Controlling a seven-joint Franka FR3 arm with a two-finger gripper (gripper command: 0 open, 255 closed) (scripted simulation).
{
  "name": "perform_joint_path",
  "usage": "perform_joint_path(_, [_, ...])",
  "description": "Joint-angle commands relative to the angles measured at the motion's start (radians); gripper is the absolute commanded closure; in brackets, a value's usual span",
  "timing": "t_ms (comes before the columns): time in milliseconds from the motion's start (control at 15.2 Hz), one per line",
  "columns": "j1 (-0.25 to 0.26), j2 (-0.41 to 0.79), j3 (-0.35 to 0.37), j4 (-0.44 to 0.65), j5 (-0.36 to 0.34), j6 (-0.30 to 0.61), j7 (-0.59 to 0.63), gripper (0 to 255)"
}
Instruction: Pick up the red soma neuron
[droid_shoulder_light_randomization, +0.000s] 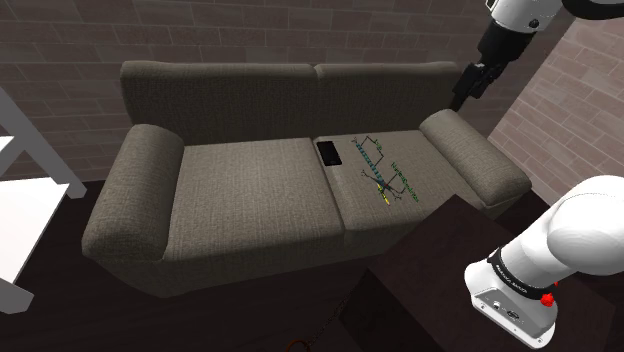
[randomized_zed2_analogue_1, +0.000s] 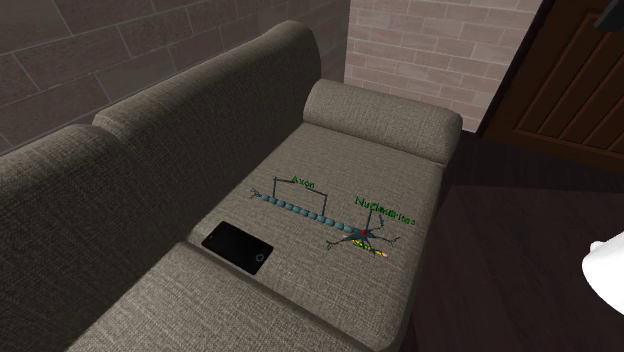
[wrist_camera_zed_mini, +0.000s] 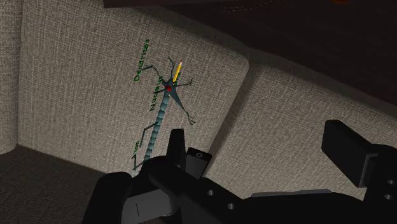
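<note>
Fingers (wrist_camera_zed_mini: 347, 149) stood apart, released, with nothing between them. Black gripper (droid_shoulder_light_randomization: 468, 88) hung at the upper right of the shoulder view, above the sofa's right-hand end and well apart from the target.

Neuron model with red soma, teal beaded axon and green labels (droid_shoulder_light_randomization: 383, 176) lay flat on the grey-brown fabric sofa (droid_shoulder_light_randomization: 240, 190), on the seat cushion right of the seam. Its axon end pointed toward the backrest and its soma end toward the front edge.

Second exterior view: model (randomized_zed2_analogue_1: 362, 232) at centre frame. Wrist view: red soma (wrist_camera_zed_mini: 168, 88) ahead of the fingers, untouched.

Flat black rectangular phone (droid_shoulder_light_randomization: 328, 152) lay beside the axon end at the cushion seam, not touching it.
</note>
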Motion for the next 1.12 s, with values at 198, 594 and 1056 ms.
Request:
perform_joint_path(198, [-0.016,0.047,-0.008,-0.06,-0.01,0.109,0.012,0])
perform_joint_path(594, [-0.051,0.183,-0.024,-0.145,-0.034,0.334,0.038,0])
perform_joint_path(1056, [-0.096,0.409,-0.043,-0.177,-0.068,0.597,0.077,0])
